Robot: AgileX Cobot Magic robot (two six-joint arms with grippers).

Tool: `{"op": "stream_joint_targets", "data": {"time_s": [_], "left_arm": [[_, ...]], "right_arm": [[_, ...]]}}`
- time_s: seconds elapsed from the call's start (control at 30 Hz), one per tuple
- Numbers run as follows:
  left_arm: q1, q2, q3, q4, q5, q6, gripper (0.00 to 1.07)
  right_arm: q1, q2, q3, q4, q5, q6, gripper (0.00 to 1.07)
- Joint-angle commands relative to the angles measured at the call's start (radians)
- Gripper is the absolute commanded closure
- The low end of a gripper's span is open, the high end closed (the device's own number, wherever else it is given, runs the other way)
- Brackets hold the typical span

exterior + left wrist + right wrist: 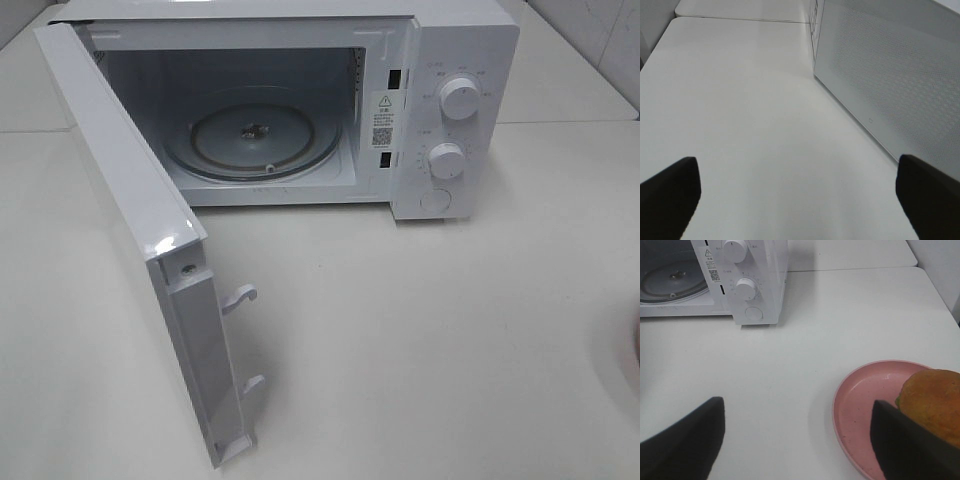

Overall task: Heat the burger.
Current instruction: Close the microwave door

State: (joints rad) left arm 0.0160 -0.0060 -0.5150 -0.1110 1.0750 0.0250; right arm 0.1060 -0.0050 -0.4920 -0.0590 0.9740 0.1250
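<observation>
one burger (pixel 935 402) on pink plate (pixel 860 415), beside right hand (pixel 800 440) finger; hand wide, empty

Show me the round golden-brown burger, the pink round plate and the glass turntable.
golden-brown burger (pixel 932 402), right wrist view, on its bun top
pink round plate (pixel 855 405), right wrist view, bare inner surface
glass turntable (pixel 250 135), exterior high view, near its centre

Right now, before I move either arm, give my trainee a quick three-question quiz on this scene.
1. True or false: the microwave door stands open.
2. What does the burger rest on: A) the glass turntable, B) the pink plate, C) the bare table?
3. Fill in: both the left gripper and the right gripper are ____.

Key: 1 true; 2 B; 3 open.
</observation>
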Motion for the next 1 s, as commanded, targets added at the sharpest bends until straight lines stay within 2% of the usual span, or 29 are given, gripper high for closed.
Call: {"op": "stream_joint_targets", "data": {"time_s": [0.03,0.57,0.7,0.73,1.0], "left_arm": [[0.002,-0.01,0.001,-0.002,-0.008,0.001,0.09],[0.002,-0.01,0.001,-0.003,-0.008,-0.001,0.09],[0.002,-0.01,0.001,-0.015,-0.009,-0.003,0.09],[0.002,-0.01,0.001,-0.042,-0.013,-0.005,0.09],[0.002,0.027,-0.036,-0.059,-0.131,0.002,0.09]], "right_arm": [[-0.008,-0.034,0.002,0.001,-0.014,0.002,0.35],[-0.008,-0.034,0.002,0.001,-0.014,0.002,0.35],[-0.008,-0.034,0.002,0.001,-0.014,0.002,0.35],[-0.008,-0.034,0.002,0.001,-0.014,0.002,0.35],[-0.008,-0.034,0.002,0.001,-0.014,0.002,0.35]]}}
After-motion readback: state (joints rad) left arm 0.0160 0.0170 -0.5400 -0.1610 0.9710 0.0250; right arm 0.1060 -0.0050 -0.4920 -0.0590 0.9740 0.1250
